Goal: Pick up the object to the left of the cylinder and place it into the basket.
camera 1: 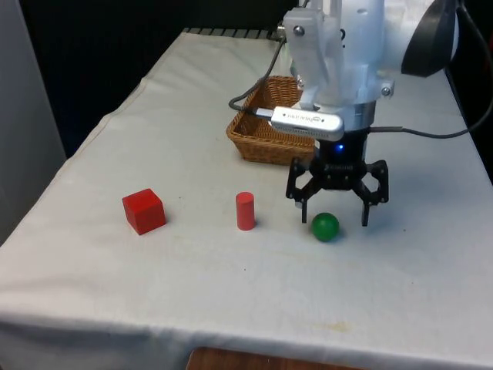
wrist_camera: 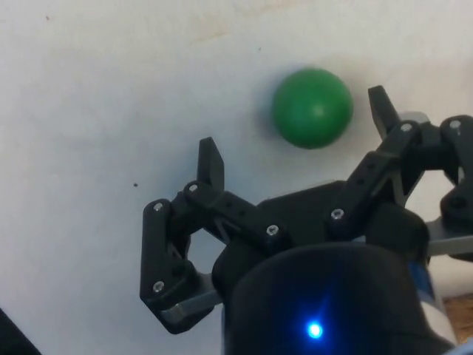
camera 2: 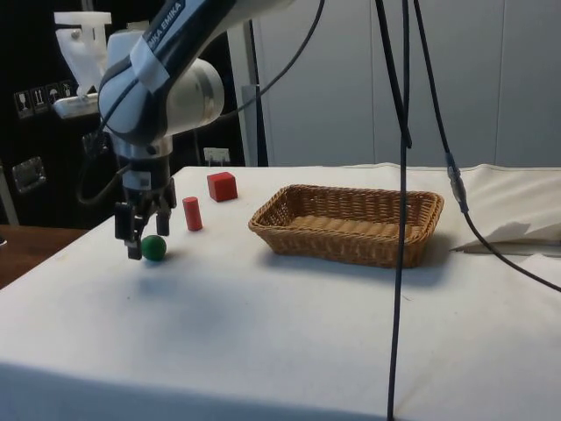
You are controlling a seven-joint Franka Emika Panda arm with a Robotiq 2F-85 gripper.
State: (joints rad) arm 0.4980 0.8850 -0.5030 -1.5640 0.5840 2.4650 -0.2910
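Low over the white cloth, some way in from the table's front edge, the black gripper (camera 1: 337, 208) hangs with its two fingers spread wide and nothing between them. Right below sits the green ball (camera 1: 325, 227), smooth and matte, resting on the cloth just off the fingertips; from the wrist camera the ball (wrist_camera: 312, 108) lies a little beyond the gap rather than squarely in it, closer to one finger (wrist_camera: 383, 111) than the other. From the side, the gripper (camera 2: 140, 230) stands close against the ball (camera 2: 154, 247), tips almost down on the cloth.

Over to the front view's left stands the red cylinder (camera 1: 245, 210), a short upright peg with a flat top, apart from the ball. Farther left again, well apart, is the red cube (camera 1: 143, 210), sharp-cornered, sitting slightly turned on the cloth.

Behind them all is the wicker basket (camera 1: 254, 139), a shallow woven tray with flared walls, open-topped; the side view shows the basket (camera 2: 351, 224) with a bare woven floor. A dark cable runs from the arm past its rim.

Cloth is soft and faintly creased, with a few small specks. Open room lies between the three small pieces and the basket, and a wide bare stretch runs along the front edge.
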